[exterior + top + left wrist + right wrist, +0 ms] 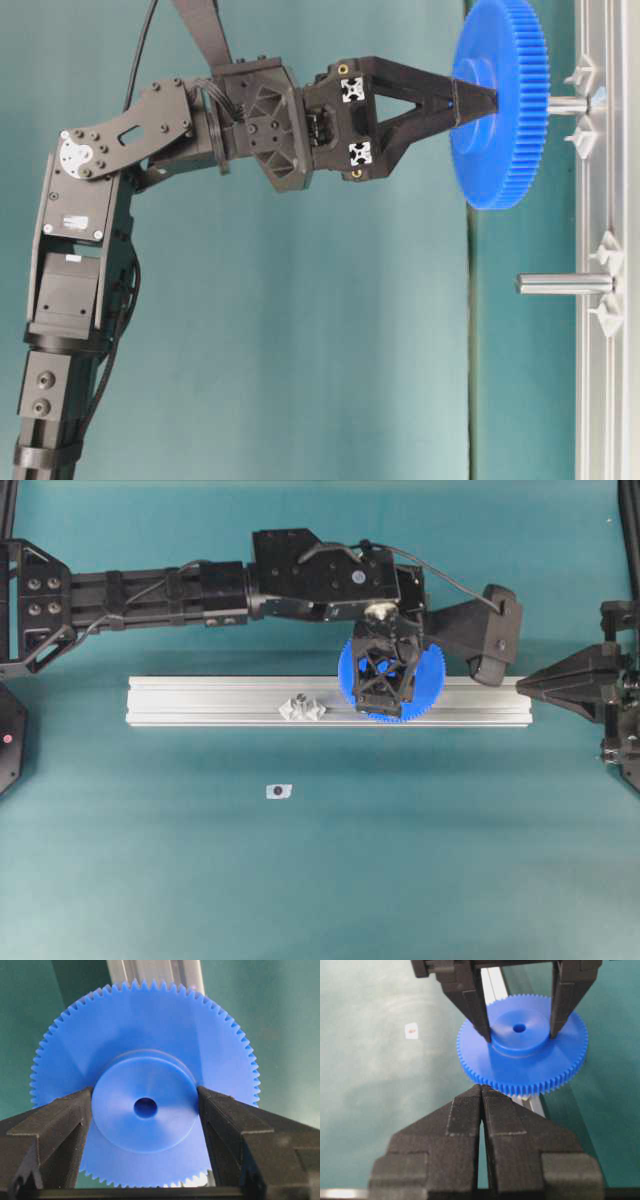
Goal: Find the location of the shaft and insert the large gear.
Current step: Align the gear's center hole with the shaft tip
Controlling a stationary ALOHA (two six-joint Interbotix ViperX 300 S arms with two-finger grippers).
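The left hand grips the raised round hub of the flat bright-blue toothed plastic gear, one finger on each side. The gear hangs flat above the long aluminium rail on the teal worktop. Directly under its centre hole stands a small silvery upright pin, flanked by clear base pieces; I judge this the shaft, its long axis in line with the hole. The right hand, pressed shut and empty, waits near the rail's end.

no readable text, small white sticker on table, marking illegible
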